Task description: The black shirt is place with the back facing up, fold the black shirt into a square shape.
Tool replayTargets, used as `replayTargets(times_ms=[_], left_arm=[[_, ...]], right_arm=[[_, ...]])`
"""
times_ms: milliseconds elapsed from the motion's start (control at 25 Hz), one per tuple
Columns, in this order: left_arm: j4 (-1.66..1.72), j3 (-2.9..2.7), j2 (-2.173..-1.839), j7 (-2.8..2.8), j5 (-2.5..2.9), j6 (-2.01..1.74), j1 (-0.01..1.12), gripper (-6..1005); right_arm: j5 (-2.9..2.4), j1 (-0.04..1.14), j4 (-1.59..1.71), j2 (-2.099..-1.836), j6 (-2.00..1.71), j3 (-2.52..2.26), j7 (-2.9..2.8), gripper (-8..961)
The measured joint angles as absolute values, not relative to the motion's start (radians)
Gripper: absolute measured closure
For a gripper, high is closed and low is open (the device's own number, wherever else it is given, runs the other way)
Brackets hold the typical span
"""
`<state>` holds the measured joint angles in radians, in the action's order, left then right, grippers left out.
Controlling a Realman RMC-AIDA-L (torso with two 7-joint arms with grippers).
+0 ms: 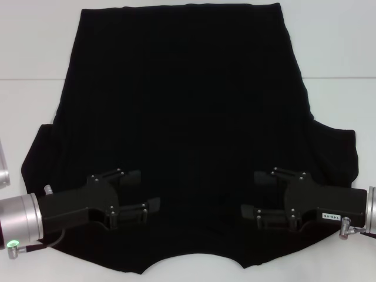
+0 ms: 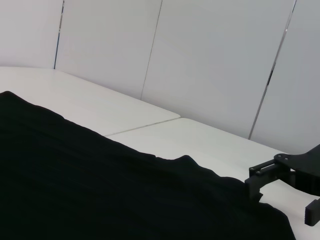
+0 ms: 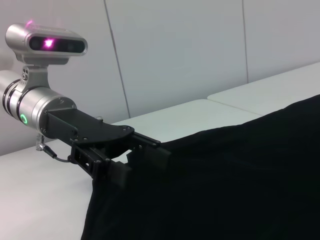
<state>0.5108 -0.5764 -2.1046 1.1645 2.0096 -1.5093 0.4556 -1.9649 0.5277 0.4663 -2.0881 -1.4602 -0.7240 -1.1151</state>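
Both open pincers over black shirt (image 1: pixel 182 117)

I'm looking at a white table (image 1: pixel 35 53) with a thin seam running across it from side to side. Lying flat on it is the black shirt (image 1: pixel 182 117), spread wide and plain side up, sleeves out to both sides, covering most of the surface I can see.
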Motion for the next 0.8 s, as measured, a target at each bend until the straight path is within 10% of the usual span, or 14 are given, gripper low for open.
replayTargets(times_ms=[800], left_arm=[[0.511, -0.46, -2.101, 1.256, 1.978, -1.504, 0.453, 157]], right_arm=[[-1.877, 0.544, 0.469, -2.086, -1.408, -0.588, -1.244, 70]])
